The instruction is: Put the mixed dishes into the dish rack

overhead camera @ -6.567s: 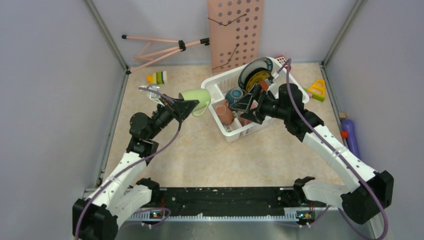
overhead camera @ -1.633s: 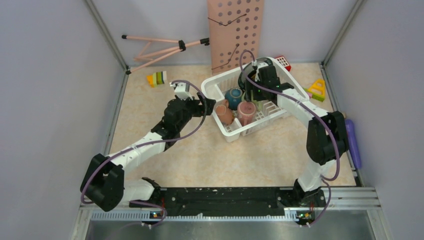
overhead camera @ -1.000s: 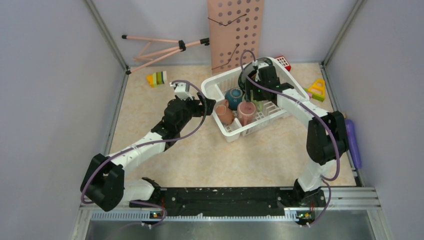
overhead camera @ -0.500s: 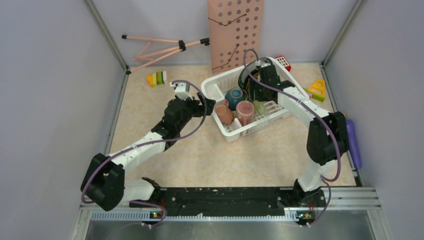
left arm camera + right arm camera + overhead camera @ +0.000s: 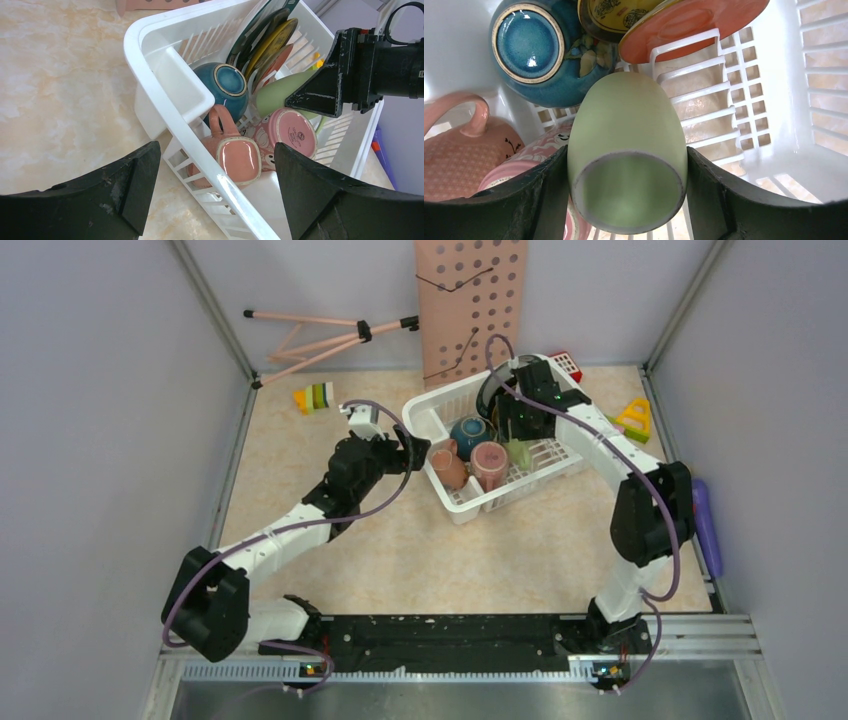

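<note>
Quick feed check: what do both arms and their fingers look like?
The left arm and right arm share a build: white link shells with bulky black joint housings. A purple cable runs loosely along each. The fingers are matte black, broad wedge-shaped plastic with faintly scuffed edges. No markings are legible.

A robot lab test cell, not a home: plain grey panel walls on aluminium posts box in a marble-look worktop. Two cabled arms are bolted to a metal rail at its near edge. The props are mismatched: a dish rack, toy blocks, a pink pegboard and a tripod against the back wall.
</note>
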Controlling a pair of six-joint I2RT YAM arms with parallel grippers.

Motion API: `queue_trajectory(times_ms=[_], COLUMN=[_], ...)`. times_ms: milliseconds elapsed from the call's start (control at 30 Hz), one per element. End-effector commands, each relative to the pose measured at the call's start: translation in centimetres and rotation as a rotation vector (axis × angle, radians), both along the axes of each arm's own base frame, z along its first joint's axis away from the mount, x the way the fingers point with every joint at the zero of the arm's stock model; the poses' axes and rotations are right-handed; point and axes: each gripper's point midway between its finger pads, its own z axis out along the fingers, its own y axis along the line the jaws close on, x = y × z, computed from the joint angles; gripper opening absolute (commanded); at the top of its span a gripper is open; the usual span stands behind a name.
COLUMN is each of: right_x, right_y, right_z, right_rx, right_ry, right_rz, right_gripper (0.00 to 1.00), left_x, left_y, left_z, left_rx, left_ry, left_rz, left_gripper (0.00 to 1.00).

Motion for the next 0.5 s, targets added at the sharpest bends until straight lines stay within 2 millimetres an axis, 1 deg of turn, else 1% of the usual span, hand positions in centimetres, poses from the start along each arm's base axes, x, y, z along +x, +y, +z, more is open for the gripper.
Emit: queue_trajectory(times_ms=[0, 100, 200, 333, 433, 467], right_x=[-1.4, -1.8, -1.4, -0.7, -0.1, 0.0], right_y=[2.0, 1.9, 2.1, 3.6, 3.2, 2.8], right_z=[-0.7, -2.3, -3.2, -3.8, -4.5, -4.7], right_rx=[0.041, 0.035, 0.048, 0.110, 0.093, 0.071], right_ry=[0.069, 0.103, 0.091, 0.069, 0.060, 0.059], right_rz=[0.077, 0.074, 0.059, 0.078, 0.052, 0.036], right_gripper=[0.27, 0.27, 0.27, 0.27, 0.27, 0.27], left_x=[0.8, 0.8, 0.9, 0.9, 0.9, 0.9], left_y=[-0.4, -0.4, -0.3, -0.4, -0.4, -0.4], left_z=[2.1, 2.0, 1.8, 1.8, 1.7, 1.7], left_rx=[-0.029, -0.026, -0.024, -0.025, -0.021, -0.017], left_ry=[-0.045, -0.043, -0.040, -0.038, -0.033, -0.032], left_rz=[-0.003, -0.004, -0.001, -0.004, -0.004, -0.004], left_gripper=[0.89, 0.89, 0.89, 0.89, 0.89, 0.89])
